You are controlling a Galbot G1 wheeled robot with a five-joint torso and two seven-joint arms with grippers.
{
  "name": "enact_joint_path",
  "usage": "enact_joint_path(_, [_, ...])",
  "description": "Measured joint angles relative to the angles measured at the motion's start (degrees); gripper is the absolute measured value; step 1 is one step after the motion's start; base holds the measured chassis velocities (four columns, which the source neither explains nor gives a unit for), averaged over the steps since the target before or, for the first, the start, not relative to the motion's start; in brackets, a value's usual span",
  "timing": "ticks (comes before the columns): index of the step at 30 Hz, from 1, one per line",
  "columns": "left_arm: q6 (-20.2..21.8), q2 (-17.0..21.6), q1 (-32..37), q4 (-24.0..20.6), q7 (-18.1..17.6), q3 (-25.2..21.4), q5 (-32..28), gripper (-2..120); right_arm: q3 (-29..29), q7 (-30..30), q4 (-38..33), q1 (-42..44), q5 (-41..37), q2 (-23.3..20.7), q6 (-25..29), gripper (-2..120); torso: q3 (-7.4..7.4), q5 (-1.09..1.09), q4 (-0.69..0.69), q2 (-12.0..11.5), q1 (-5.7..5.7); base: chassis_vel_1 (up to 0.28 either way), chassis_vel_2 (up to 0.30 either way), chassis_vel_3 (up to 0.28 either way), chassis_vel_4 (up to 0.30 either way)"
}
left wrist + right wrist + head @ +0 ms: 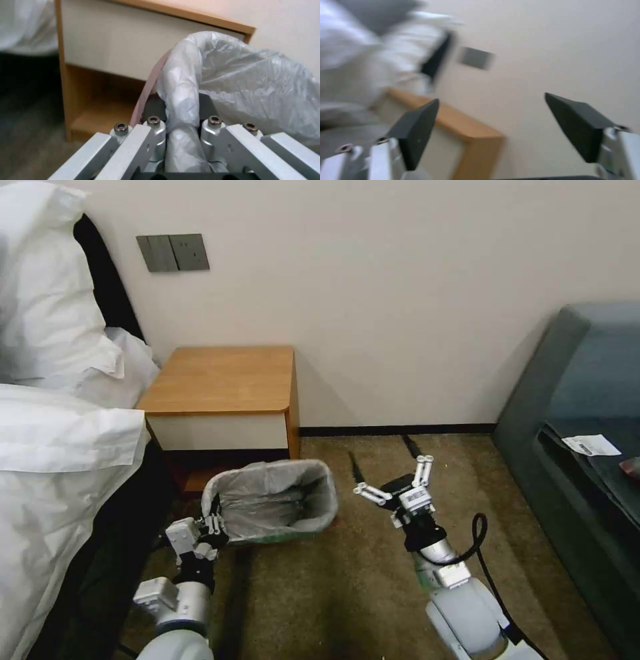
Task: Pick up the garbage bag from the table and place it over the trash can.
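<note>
Left tool clenching garbage bag rim over trash can, right tool released, no legible writing.

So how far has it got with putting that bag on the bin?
Mostly done: the thin crinkly grey garbage bag is off the orange-brown wooden nightstand and lines the small pale green trash can, its rim folded over the edge. In hand: the left gripper is shut on the bag's rim at the near left corner. The right gripper hangs open beside the can. Left: letting go.
</note>
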State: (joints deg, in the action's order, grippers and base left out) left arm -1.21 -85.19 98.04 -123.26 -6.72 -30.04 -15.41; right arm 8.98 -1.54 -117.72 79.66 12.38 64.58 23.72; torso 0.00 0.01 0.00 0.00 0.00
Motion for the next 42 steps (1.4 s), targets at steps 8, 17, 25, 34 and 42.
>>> enact_joint_path(8, [-2.1, 2.7, -2.0, 1.8, 2.0, 2.0, 10.3, 9, -11.2, 9.7, -1.0, -12.3, -5.2, -10.6, -17.3, 48, 0.0, 0.0, -0.01, 0.0, 0.0, 0.0, 0.0, 0.0, 0.0])
enact_joint_path(17, [-2.7, 2.7, -4.5, 3.7, 2.3, 1.7, 13.6, 9, -21.1, 8.6, 1.2, -21.9, -13.5, -8.8, -33.5, 20, 0.01, -0.01, 0.0, 0.0, 0.0, 0.0, 0.0, 0.0, 0.0])
enact_joint_path(25, [-2.3, 2.6, -6.9, 4.9, 2.3, 1.4, 14.6, 9, -26.1, 8.6, 2.2, -27.7, -17.3, -8.0, -42.3, 0, 0.0, -0.01, -0.02, 0.0, 0.0, 0.0, 0.0, 0.0, 0.0])
enact_joint_path(34, [-3.7, 2.4, -6.5, 5.7, 2.8, 1.7, 19.7, 9, -36.3, 6.1, 7.4, -42.0, -24.2, -7.9, -51.1, 0, 0.01, -0.01, 0.0, 0.0, 0.01, 0.0, 0.0, 0.0, 0.0])
enact_joint_path(42, [-3.9, 2.2, -6.8, 5.5, 3.4, 1.7, 20.8, 9, -46.8, 5.2, 13.2, -53.7, -29.1, -5.5, -56.3, 0, 0.01, -0.01, -0.01, 0.0, 0.01, 0.0, 0.0, 0.0, 0.0])
